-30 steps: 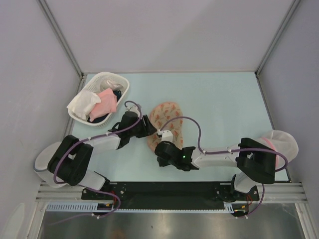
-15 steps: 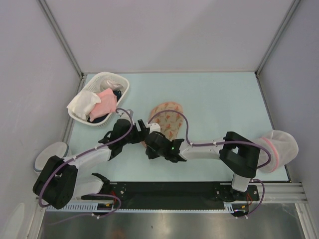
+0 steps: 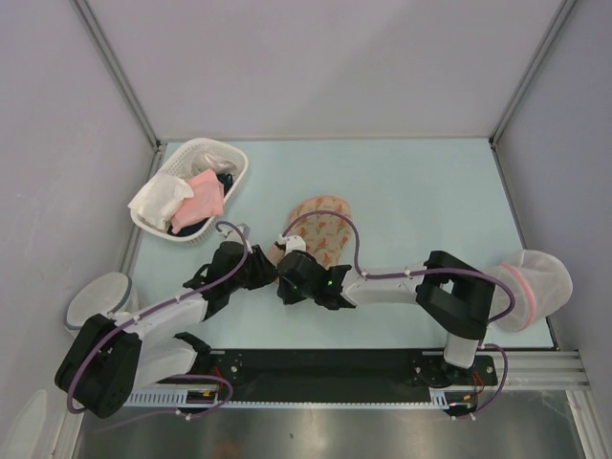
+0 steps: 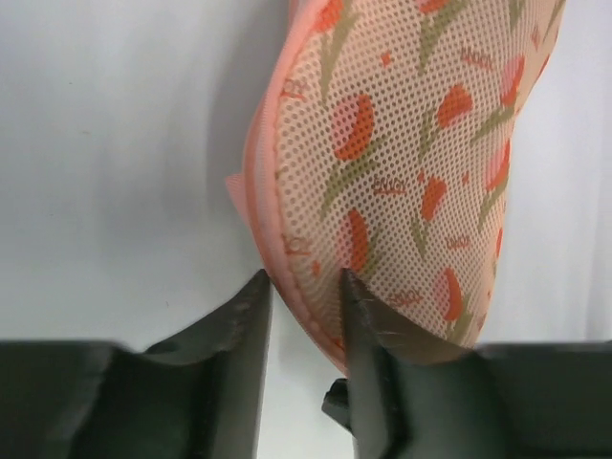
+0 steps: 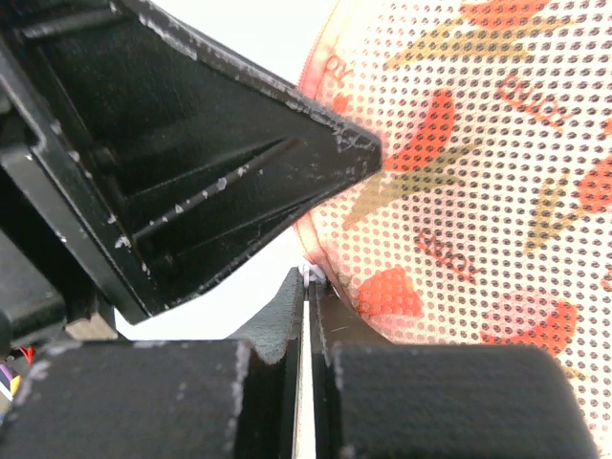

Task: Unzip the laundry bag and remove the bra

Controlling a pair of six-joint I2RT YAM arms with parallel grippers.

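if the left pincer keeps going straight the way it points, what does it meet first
The laundry bag: its pink rim sits right between the tips of the left pincer, so going on would likely push straight into the mesh.

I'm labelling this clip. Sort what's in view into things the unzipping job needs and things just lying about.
Job in hand: laundry bag; left gripper, closing on its rim; right gripper, shut at its edge. No bra seen.
Lying about: white basket; pink cloth; white cloth; white mesh dome.
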